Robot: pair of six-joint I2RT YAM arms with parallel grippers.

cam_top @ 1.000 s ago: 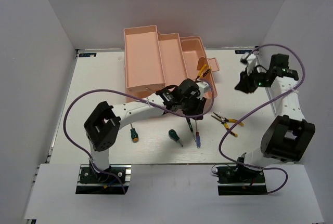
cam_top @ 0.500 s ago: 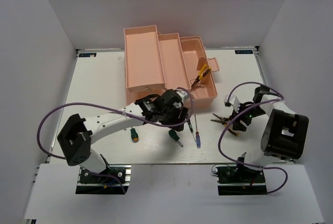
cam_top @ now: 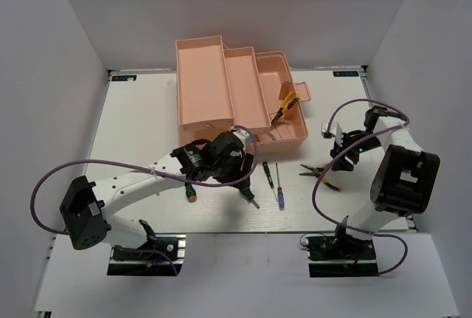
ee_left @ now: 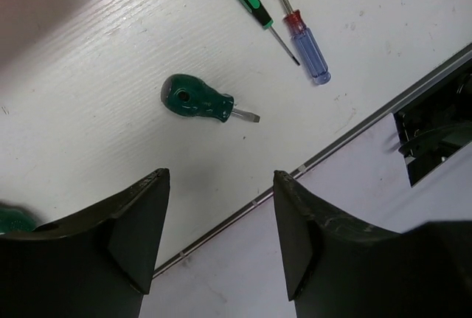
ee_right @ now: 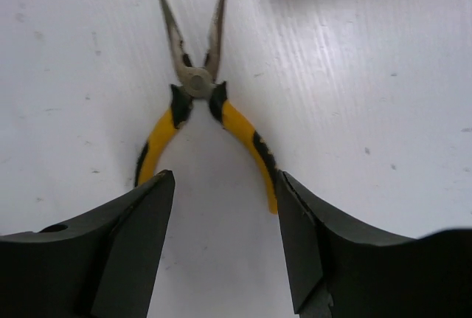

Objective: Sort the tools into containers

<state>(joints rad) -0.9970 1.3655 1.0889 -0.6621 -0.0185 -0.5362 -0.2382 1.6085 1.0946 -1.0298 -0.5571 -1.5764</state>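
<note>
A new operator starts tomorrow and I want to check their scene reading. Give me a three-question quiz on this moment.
1. True or false: the right claw is shut on the table pliers.
2. Which tool lies just beyond the left claw in its wrist view? A) stubby green screwdriver B) hammer C) wrench
3. Fill in: the toolbox holds a pair of ____.
Key: 1 false, it is open; 2 A; 3 yellow-handled pliers.
</note>
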